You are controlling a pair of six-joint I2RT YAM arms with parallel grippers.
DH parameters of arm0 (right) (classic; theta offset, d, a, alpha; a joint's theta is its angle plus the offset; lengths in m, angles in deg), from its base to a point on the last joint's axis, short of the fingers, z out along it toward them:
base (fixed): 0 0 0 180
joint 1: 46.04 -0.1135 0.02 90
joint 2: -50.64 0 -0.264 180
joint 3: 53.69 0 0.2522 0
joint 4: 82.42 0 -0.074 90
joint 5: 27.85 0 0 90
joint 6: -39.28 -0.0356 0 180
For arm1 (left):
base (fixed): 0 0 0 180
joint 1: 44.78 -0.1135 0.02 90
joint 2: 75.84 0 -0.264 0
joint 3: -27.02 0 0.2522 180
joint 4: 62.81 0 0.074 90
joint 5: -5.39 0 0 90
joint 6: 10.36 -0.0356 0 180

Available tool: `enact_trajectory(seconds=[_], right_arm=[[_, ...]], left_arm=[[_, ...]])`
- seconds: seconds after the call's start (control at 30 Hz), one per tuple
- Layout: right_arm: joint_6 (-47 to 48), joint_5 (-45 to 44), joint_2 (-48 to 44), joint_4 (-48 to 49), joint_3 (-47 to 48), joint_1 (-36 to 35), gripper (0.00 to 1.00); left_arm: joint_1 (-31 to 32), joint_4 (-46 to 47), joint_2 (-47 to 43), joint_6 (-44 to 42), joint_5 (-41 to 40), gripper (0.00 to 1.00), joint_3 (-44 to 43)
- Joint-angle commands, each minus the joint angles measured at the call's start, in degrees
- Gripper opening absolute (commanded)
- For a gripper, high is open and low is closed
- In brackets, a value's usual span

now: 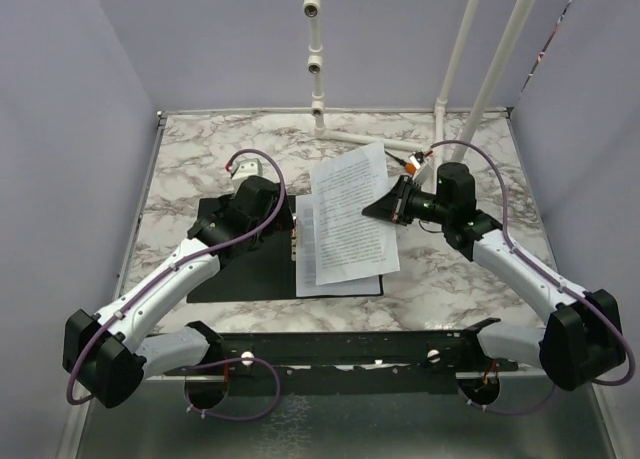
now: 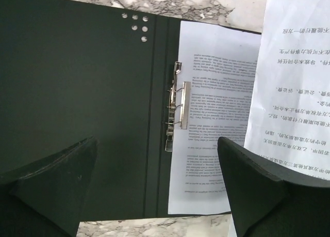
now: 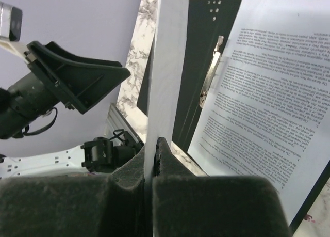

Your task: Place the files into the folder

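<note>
The folder (image 1: 235, 274) lies open on the marble table, black inside up, with its metal spine clip (image 2: 175, 105) in the middle. One printed sheet (image 1: 345, 279) lies on the folder's right half, its edge under the clip; it also shows in the left wrist view (image 2: 216, 118) and the right wrist view (image 3: 268, 103). My right gripper (image 1: 385, 207) is shut on the right edge of a second sheet (image 1: 350, 209) and holds it tilted over the first; in the right wrist view that sheet (image 3: 167, 66) is edge-on between the jaws (image 3: 154, 159). My left gripper (image 2: 160, 195) is open and empty above the folder's spine.
A white pipe frame (image 1: 330, 129) stands at the back of the table. A small orange item (image 1: 412, 163) lies behind the right gripper. A black rail (image 1: 350, 349) runs along the near edge. Purple walls enclose the sides.
</note>
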Motion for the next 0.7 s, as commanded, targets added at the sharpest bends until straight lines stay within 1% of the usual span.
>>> enact_trajectory(seconds=[0.0, 0.3, 0.4, 0.67], right_arm=[[-4.3, -1.5, 3.0, 7.2, -1.9, -0.5, 0.01], [-7.2, -3.1, 9.9, 13.5, -4.4, -1.7, 0.01], [-7.1, -3.6, 11.8, 14.3, -4.2, -2.6, 0.01], [-7.9, -4.8, 15.8, 16.3, -4.5, -2.9, 0.01]], left_arm=[[-0.5, -1.3, 0.4, 0.9, -2.7, 0.99, 1.6], [-0.7, -1.3, 2.0, 6.4, -4.5, 0.99, 5.8], [-0.8, -1.2, 3.2, 8.5, -5.7, 0.99, 7.1], [-1.7, 1.9, 5.2, 12.0, -5.5, 0.99, 11.8]])
